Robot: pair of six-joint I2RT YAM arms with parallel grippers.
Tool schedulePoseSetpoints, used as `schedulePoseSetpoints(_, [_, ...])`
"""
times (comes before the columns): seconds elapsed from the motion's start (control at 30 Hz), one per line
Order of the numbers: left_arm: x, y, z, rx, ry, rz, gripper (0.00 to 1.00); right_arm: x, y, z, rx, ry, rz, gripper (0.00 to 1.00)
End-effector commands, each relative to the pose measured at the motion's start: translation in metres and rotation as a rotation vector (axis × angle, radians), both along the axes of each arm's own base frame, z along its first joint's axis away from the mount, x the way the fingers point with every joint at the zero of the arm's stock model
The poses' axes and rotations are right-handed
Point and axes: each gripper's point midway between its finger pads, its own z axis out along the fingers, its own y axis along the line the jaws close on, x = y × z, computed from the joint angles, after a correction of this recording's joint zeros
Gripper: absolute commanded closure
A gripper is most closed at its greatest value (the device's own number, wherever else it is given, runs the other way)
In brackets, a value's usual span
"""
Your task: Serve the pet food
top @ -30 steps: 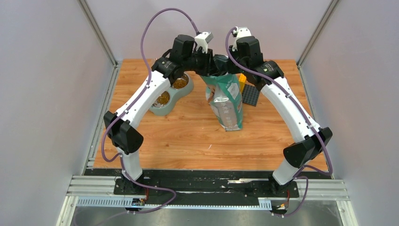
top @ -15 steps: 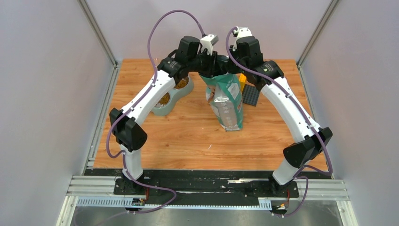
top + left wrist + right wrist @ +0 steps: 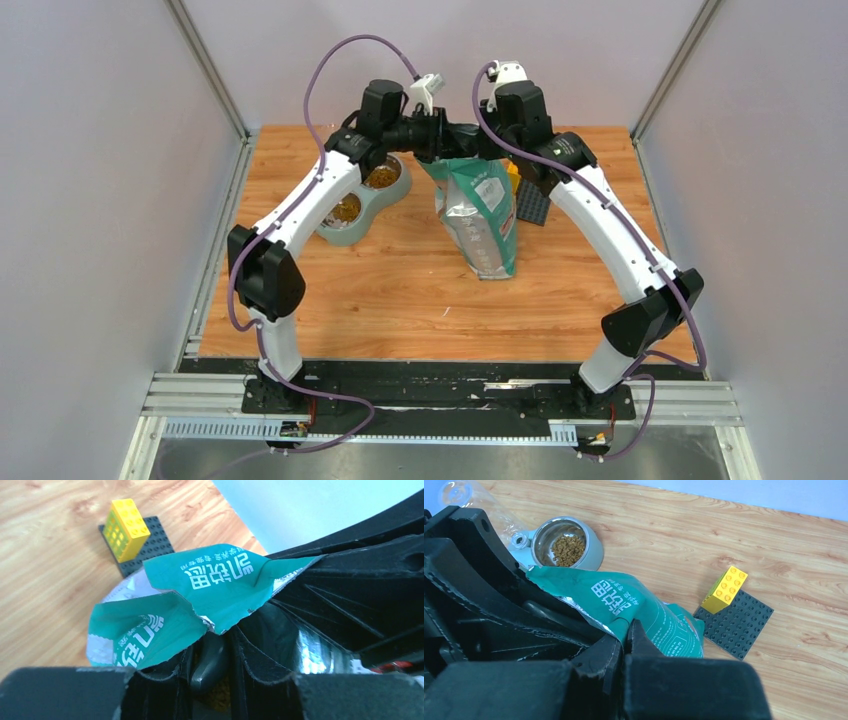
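Wooden table (image 3: 400,295), pale grey walls (image 3: 90,200)

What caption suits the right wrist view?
Right gripper pinching the green bag; kibble in the bowl behind.

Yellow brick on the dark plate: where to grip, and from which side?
Probably from above, pincer across the long flat sides of the yellow brick: they are parallel, its studded top is free, and the bag stands close on one side.
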Motion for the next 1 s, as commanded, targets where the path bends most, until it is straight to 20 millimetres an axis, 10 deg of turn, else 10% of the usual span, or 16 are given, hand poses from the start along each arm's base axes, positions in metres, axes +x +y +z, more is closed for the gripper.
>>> schedulePoseSetpoints(0.0, [-0.033,0.010,0.034,-0.151,0.183,-0.089,1.00,0.004,-0.020,0.062,0.095,-0.172,-0.070,1.00])
schedulePoseSetpoints(0.33, [-0.034,0.056,0.093,-0.222,0.116,-0.005,1.00,0.006,-0.034,0.063,0.099,-0.180,-0.106,1.00])
schedulePoseSetpoints(0.97, [-0.035,0.100,0.128,-0.393,0.223,0.043,1.00,0.003,-0.043,0.059,0.106,-0.180,-0.127,1.00])
